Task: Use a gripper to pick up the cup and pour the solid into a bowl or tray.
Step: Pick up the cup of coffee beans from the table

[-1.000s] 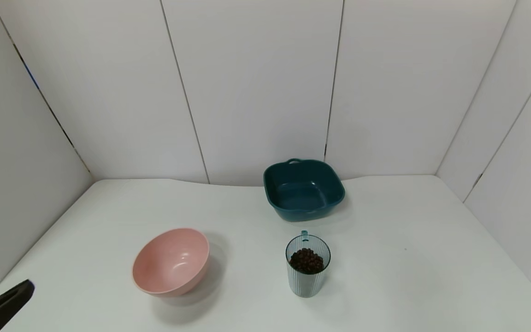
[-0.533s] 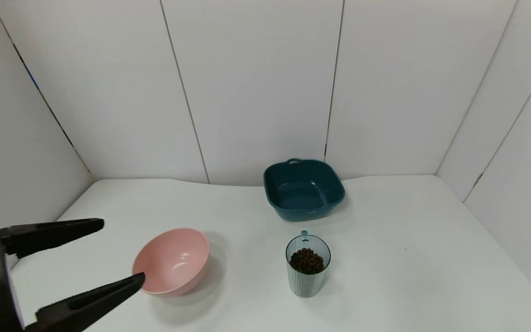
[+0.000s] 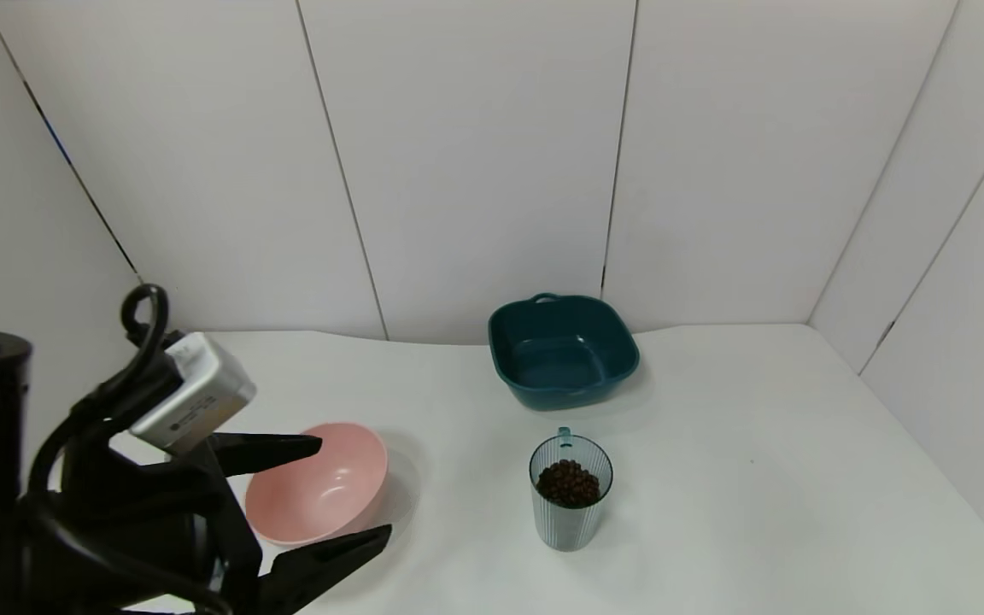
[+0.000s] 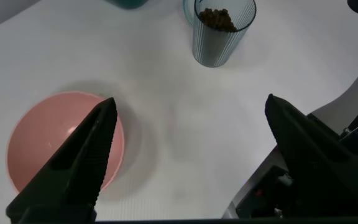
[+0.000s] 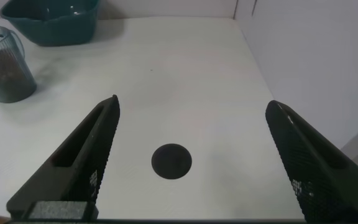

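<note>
The ribbed pale-blue cup (image 3: 571, 512) stands upright on the white table, front centre, with a heap of dark brown pellets (image 3: 569, 483) inside. The pink bowl (image 3: 325, 491) sits to its left, tilted a little. My left gripper (image 3: 355, 488) is open wide, raised over the bowl's near right side, well left of the cup. In the left wrist view the left gripper (image 4: 191, 99) has the bowl (image 4: 36, 137) under one finger and the cup (image 4: 219, 40) farther ahead. My right gripper (image 5: 192, 101) is open and empty, low over the table, with the cup (image 5: 5, 71) off to one side.
A dark teal squarish dish (image 3: 562, 350) with handles stands behind the cup near the back wall. A round black hole (image 5: 171, 161) lies in the table under the right gripper. White walls close in the table on three sides.
My left arm has come down at the left and moved right, its open fingers now over the pink bowl. Cup, bowl and dish have not moved.
</note>
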